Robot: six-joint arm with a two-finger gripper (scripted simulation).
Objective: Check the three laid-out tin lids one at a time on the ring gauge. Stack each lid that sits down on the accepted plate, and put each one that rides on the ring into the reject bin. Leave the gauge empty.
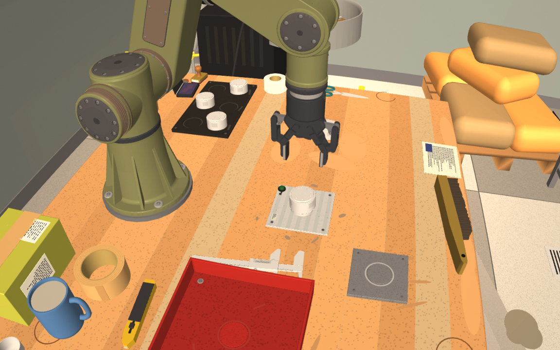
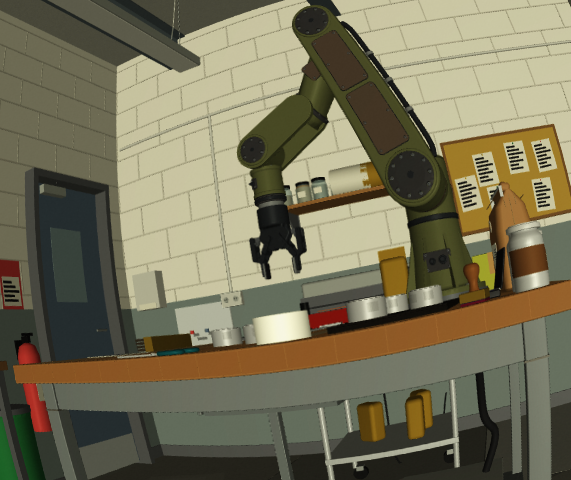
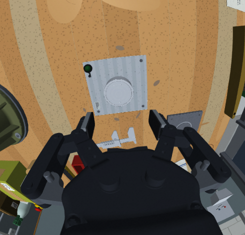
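A white tin lid (image 1: pixel 302 200) (image 3: pixel 118 91) sits on the ring of the light grey gauge plate (image 1: pixel 301 211) (image 3: pixel 116 84) at mid-table, and I cannot tell whether it sits down or rides high. My gripper (image 1: pixel 304 152) (image 2: pixel 278 266) (image 3: pixel 121 121) hangs open and empty well above the table, just behind the gauge. Another lid is mostly hidden behind my fingers. Three more lids (image 1: pixel 215 120) (image 1: pixel 205 100) (image 1: pixel 238 86) stand on the black tray (image 1: pixel 214 109) at the far left. The dark grey accepted plate (image 1: pixel 378 275) (image 3: pixel 185 120) and the red reject bin (image 1: pixel 232 308) lie at the front.
A caliper (image 1: pixel 273 262) (image 3: pixel 117 140) lies between the gauge and the bin. A long brush (image 1: pixel 452 215) runs along the right edge by a paper card (image 1: pixel 441 158). A white tape roll (image 1: pixel 274 82) sits behind; a tape ring (image 1: pixel 101 270), mug (image 1: pixel 56 306), box (image 1: pixel 10 259) and knife (image 1: pixel 139 312) crowd the front left.
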